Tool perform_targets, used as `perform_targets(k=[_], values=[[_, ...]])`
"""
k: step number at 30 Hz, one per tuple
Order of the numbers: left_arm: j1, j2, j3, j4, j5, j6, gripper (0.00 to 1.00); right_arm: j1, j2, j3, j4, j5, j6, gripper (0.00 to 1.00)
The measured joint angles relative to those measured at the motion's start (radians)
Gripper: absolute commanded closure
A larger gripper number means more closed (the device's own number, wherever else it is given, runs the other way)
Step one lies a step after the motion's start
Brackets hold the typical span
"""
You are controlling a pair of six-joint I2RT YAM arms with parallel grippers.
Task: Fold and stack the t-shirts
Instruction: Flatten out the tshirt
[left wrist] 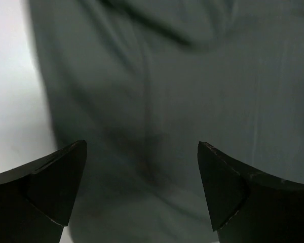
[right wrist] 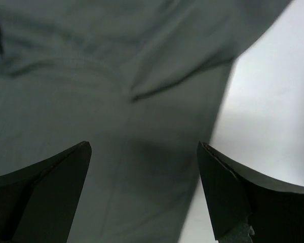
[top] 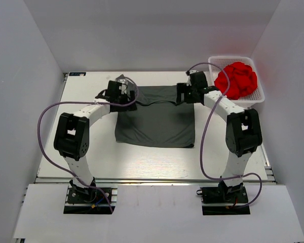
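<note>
My left gripper [top: 122,94]: jaws spread, holding nothing, above shirt's far-left corner.
T-shirt [top: 157,121]: folded flat mid-tabletop, nearer the far edge; long axis seemingly left-right; collar end unclear.
My right gripper [top: 185,93]: likewise spread, empty, far-right corner.

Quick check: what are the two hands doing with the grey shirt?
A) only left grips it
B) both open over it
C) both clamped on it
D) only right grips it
B: the left hand and right hand both show fingers spread wide, nothing between them, the grey shirt lying beneath.
</note>
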Motion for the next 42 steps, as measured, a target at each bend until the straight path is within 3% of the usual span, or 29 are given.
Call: perform_targets(k=[7,15,21,28,31,34,37,42], values=[[-0.053,-0.100,-0.293,0.040,0.140,-0.080,0.00,0.025,0.022,-0.202,-0.019,-0.096,0.110,0.10],[-0.040,-0.135,-0.354,0.088,0.126,-0.148,0.00,0.029,-0.154,-0.465,0.045,-0.152,0.170,0.10],[-0.030,-0.039,-0.236,0.078,0.047,-0.149,0.00,0.094,-0.355,-0.695,0.087,-0.276,0.179,0.10],[-0.025,0.193,0.069,0.100,0.053,-0.072,0.00,0.309,-0.564,-0.846,-0.092,-0.453,0.179,0.10],[-0.027,0.203,0.093,0.111,0.071,-0.043,0.00,0.370,-0.654,-0.853,-0.168,-0.475,0.176,0.10],[-0.027,0.169,0.092,0.109,0.077,-0.020,0.00,0.393,-0.673,-0.761,-0.236,-0.415,0.143,0.10],[-0.029,0.077,0.048,0.101,0.043,-0.013,0.00,0.393,-0.602,-0.598,-0.233,-0.283,0.112,0.10],[-0.027,-0.199,-0.161,0.068,-0.064,-0.069,0.00,0.389,-0.375,-0.323,-0.159,-0.031,0.069,0.10]])
